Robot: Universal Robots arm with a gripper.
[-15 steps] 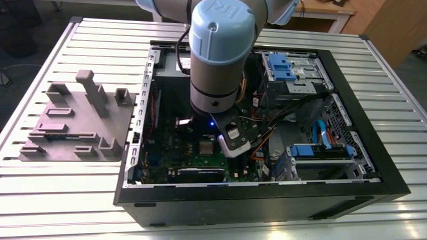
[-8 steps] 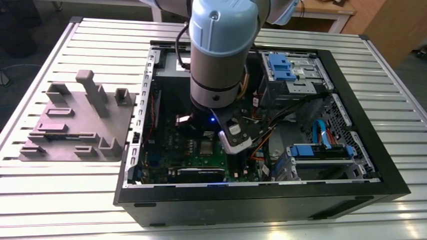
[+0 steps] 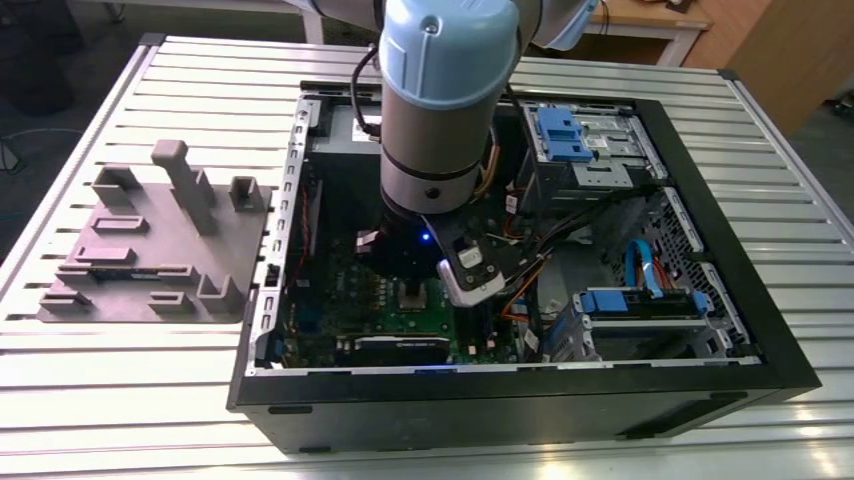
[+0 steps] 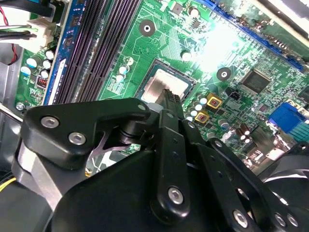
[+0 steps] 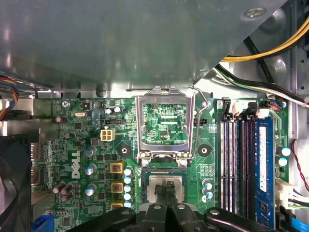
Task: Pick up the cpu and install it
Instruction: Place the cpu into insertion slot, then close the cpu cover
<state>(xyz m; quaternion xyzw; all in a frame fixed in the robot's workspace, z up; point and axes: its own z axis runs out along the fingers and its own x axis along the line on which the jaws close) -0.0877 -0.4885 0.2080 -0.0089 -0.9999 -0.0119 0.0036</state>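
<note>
The arm (image 3: 434, 120) reaches straight down from above into the open computer case (image 3: 534, 400), which lies on its side on a slatted metal table (image 3: 134, 400). Its wrist hangs low over the green motherboard (image 3: 400, 335), and a white camera mount (image 3: 470, 272) juts out beside it. In both wrist views the gripper (image 5: 166, 190) (image 4: 169, 96) points down at the processor socket. Its two black fingers (image 5: 159, 191) are drawn together with no gap between them and hold nothing. The cpu (image 5: 179, 186) (image 4: 157, 89) lies flat in the socket, silver top up. The fingertips sit over its middle, but whether they press on it or hover just above cannot be told. The metal socket frame (image 5: 140, 125) stands flipped open beside the chip, and the memory slots (image 5: 236, 164) (image 4: 101, 43) run alongside. The fingertips cover part of the chip's top, and the gripper's black linkage (image 4: 120, 183) hides the board behind it in the second wrist view. Glare (image 4: 217, 43) washes out a patch of the board there. In the exterior view the wrist hides the fingers. A grey fixture block (image 3: 147, 250) sits on the table at the exterior view's left, well apart from the case.
</note>
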